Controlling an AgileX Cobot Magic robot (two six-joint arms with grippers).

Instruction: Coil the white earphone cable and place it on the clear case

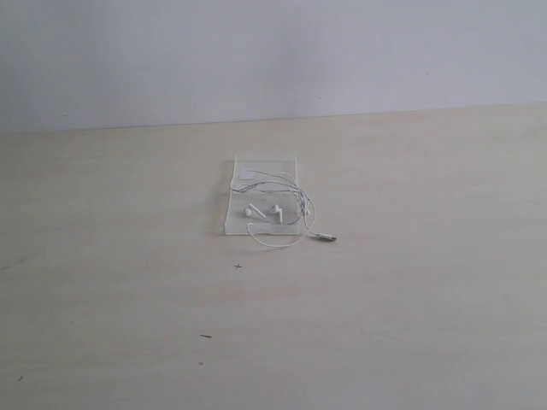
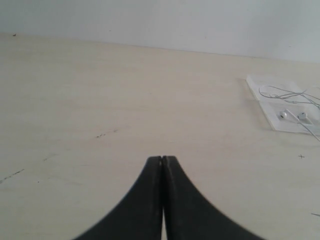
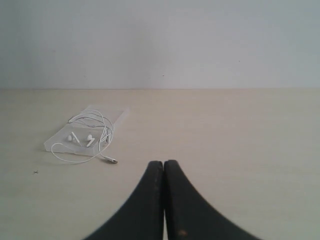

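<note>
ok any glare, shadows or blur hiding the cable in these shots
Exterior view: flat soft light, almost no shadows, the white earphone cable faint against the clear case and pale table. Left wrist view: cable cut off at the frame edge, slightly soft. Right wrist view: clearest cable loops; the dark fingers are featureless silhouettes.

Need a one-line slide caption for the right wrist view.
Shut right hand in foreground; white earphone cable lies looped on the clear case, plug trailing onto the table.
</note>
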